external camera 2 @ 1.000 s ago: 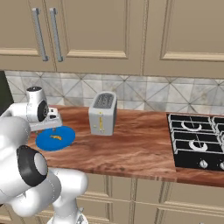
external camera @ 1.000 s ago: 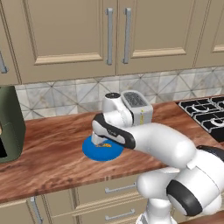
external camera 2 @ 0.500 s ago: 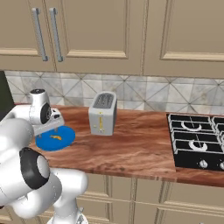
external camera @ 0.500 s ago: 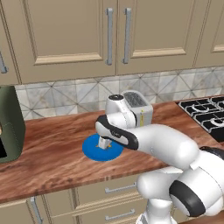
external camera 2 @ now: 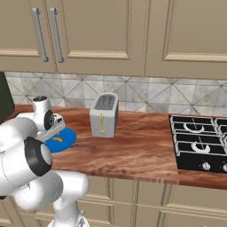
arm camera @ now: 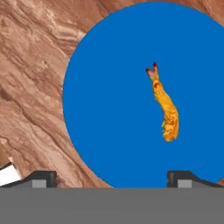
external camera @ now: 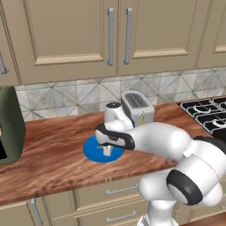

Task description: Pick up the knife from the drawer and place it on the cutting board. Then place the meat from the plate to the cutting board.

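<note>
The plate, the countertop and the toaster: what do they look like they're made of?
The plate: flat, even bright blue with no pattern, perhaps glazed ceramic or plastic. The countertop: reddish-brown wood, going by its streaky grain, with a smooth finish. The toaster: pale grey casing, probably brushed metal, though painted plastic is possible.

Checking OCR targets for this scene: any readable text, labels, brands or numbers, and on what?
None readable.
Toaster: a yellow strip runs down its front, no letters or numbers on it.
Stove: round knobs along the front edge, markings too small to tell.
Blue plate and the meat on it: plain, no print.
Cabinet doors and wooden counter: no labels or signs.
</note>
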Tool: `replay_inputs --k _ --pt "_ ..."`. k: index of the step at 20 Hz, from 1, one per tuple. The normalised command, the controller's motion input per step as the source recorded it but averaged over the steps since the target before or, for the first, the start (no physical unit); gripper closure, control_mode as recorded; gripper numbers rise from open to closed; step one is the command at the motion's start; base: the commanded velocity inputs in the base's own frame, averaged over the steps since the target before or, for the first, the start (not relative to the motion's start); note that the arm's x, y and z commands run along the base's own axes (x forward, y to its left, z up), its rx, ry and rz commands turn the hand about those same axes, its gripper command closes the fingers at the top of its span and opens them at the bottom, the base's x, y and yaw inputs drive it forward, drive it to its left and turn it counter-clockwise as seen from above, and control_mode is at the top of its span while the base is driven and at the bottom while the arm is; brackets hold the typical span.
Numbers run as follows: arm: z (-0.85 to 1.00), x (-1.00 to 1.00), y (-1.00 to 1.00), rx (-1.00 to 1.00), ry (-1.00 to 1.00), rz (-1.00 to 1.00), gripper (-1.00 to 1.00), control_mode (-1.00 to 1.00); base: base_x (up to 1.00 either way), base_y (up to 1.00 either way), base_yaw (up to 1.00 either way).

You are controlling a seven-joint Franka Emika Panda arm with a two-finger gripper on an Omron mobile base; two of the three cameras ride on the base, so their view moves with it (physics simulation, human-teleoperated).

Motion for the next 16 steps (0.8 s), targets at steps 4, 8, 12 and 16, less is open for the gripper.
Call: replay_inputs --k 4,8,12,16 --pt "-0.21 0.38 0.07 -0.03 0.0 0.18 -1.0 -1.0 0.0 0.0 0.0" --pt "-0.11 0.39 0.16 -0.02 0.0 0.15 -1.0 -1.0 0.0 0.0 0.0" --pt "-0.14 0.29 0.18 -0.03 0.0 0.12 -1.0 -1.0 0.0 0.0 0.0" --pt "-0.18 0.16 0.15 -0.04 0.02 0.07 -1.0 -1.0 0.0 0.0 0.0"
